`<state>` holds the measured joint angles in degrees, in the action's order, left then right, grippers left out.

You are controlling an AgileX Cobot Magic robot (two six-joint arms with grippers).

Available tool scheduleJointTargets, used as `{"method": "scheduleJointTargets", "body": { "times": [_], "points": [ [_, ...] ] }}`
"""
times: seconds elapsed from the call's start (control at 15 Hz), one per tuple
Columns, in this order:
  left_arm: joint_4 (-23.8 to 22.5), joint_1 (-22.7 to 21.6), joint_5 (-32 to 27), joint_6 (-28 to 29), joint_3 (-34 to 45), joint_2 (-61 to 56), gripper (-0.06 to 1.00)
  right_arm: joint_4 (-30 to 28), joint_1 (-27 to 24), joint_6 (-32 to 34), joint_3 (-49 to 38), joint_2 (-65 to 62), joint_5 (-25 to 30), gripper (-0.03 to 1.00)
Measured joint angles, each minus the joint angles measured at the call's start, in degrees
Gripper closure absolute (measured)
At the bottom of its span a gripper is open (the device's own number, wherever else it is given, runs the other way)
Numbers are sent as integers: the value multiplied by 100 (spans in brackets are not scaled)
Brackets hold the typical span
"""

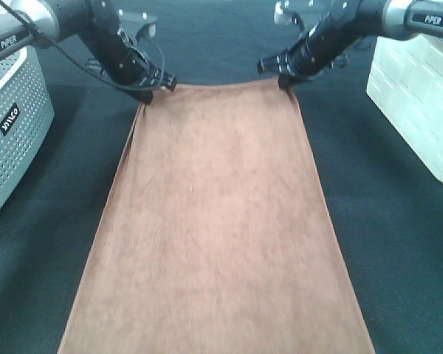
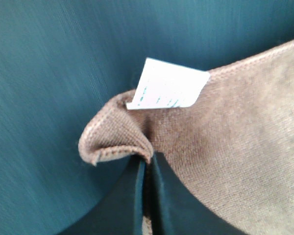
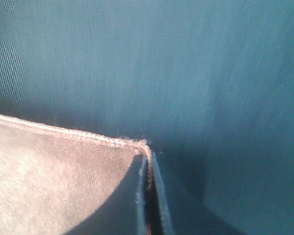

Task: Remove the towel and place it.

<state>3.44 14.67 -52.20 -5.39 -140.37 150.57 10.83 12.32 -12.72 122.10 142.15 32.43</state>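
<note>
The brown terry towel [image 1: 218, 221] lies stretched lengthwise on the black table cloth, its near end running off the bottom of the high view. My left gripper [image 1: 149, 93] is shut on the towel's far left corner; the left wrist view shows the fingers [image 2: 132, 196] pinching the folded hem [image 2: 112, 139] beside the white tag [image 2: 166, 90]. My right gripper [image 1: 286, 82] is shut on the far right corner; the right wrist view shows the hem corner [image 3: 139, 144] between the closed fingers [image 3: 142, 196]. The far edge looks slightly raised and taut between the two grippers.
A grey perforated basket [image 1: 11, 125] stands at the left edge of the table. A white bin [image 1: 421, 96] stands at the right edge. Black table cloth [image 1: 399, 243] shows on both sides of the towel.
</note>
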Motion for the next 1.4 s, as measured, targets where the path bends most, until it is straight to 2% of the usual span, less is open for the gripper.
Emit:
{"method": "scheduleJointTargets", "body": {
  "times": [0.27,0.53,1.13,1.4],
  "points": [
    [-23,0,968,-126,-6,0,94,-34,0,0,252,-11,-613,97],
    [-52,0,1679,-143,-6,0,94,-34,0,0,264,-11,-1163,97],
    [-103,0,2280,-160,-6,390,94,23,0,0,269,556,-1644,97],
    [-103,0,2584,-166,-6,596,94,166,-6,0,510,917,-1690,97]
  ]
}}
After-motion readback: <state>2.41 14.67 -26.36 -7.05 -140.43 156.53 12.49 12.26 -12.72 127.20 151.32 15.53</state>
